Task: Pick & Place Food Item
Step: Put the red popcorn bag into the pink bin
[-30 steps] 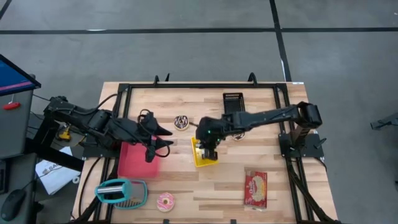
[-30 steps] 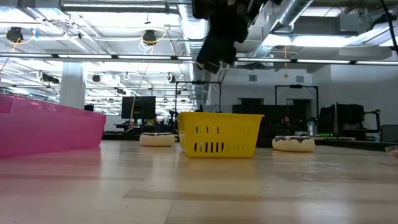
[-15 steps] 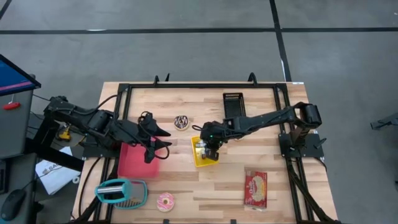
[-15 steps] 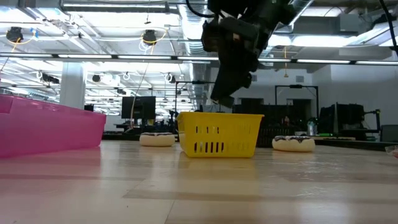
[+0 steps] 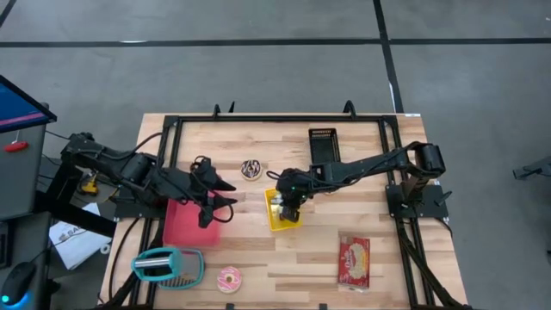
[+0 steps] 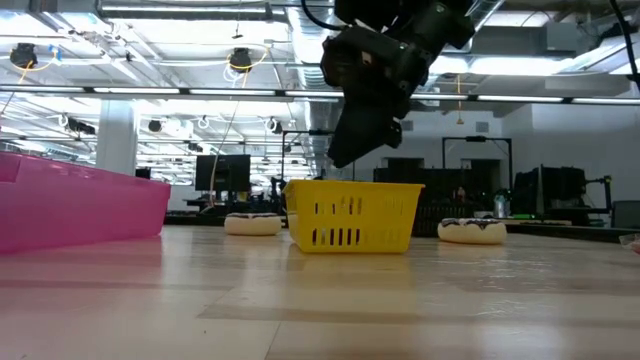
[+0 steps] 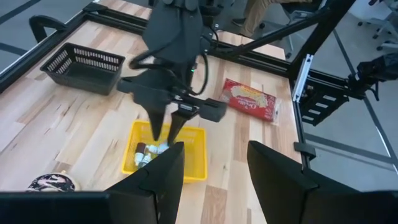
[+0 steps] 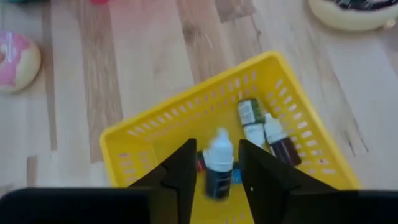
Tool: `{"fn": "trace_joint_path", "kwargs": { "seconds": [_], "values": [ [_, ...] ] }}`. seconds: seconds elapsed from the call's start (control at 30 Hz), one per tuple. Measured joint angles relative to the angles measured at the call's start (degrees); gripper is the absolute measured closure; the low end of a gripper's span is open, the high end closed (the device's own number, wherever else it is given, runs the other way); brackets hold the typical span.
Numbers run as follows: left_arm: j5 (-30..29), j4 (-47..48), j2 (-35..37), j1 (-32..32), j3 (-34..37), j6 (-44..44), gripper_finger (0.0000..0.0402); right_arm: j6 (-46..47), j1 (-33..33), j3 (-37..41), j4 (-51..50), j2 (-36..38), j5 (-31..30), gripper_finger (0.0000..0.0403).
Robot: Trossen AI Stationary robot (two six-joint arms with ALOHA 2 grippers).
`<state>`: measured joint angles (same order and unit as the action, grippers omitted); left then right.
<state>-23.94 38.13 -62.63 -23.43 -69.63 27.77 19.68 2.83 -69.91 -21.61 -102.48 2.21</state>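
A yellow basket (image 5: 274, 222) stands at mid-table, and several small bottles (image 8: 252, 118) lie in it. My right gripper (image 5: 287, 207) hangs just above it, pointing steeply down into it (image 6: 340, 155). In the right wrist view its fingers (image 8: 186, 168) stand open on either side of a white-capped bottle (image 8: 219, 163). A narrow gap shows on each side of that bottle. Whether the bottle rests on the basket floor I cannot tell. My left gripper (image 5: 231, 191) waits open over the pink bin (image 5: 185, 226), with nothing between its fingers (image 7: 214, 149).
A chocolate donut (image 5: 251, 169) lies at the far side of the yellow basket, and a black basket (image 5: 321, 142) stands at the far right. A red snack packet (image 5: 354, 260), a pink donut (image 5: 229, 279) and a teal basket (image 5: 168, 265) lie along the near edge.
My right gripper has come down toward the yellow basket and rolled about its own axis, so that its fingertips now hang just above the rim. The basket has stayed where it was.
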Motion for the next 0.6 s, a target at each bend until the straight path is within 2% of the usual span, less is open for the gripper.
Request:
{"fn": "trace_joint_path", "kwargs": {
  "seconds": [0.3, 0.47, 0.6],
  "values": [
    [-2.03, 0.45, 0.0, -0.52, 0.0, 0.79, 0.023, 5.51, 0.0, 0.0, 3.31, 0.09, -1.11, 0.025],
    [-4.63, 4.86, -0.07, -0.49, 0.02, 1.0, 0.023, 16.66, 0.42, -0.09, 12.71, 0.64, -1.21, 0.0247],
    [-2.8, 8.26, -1.1, -1.11, 0.11, 1.54, 0.023, 24.55, 3.31, -0.09, 23.1, 0.98, -1.66, 0.0251]
  ]
}}
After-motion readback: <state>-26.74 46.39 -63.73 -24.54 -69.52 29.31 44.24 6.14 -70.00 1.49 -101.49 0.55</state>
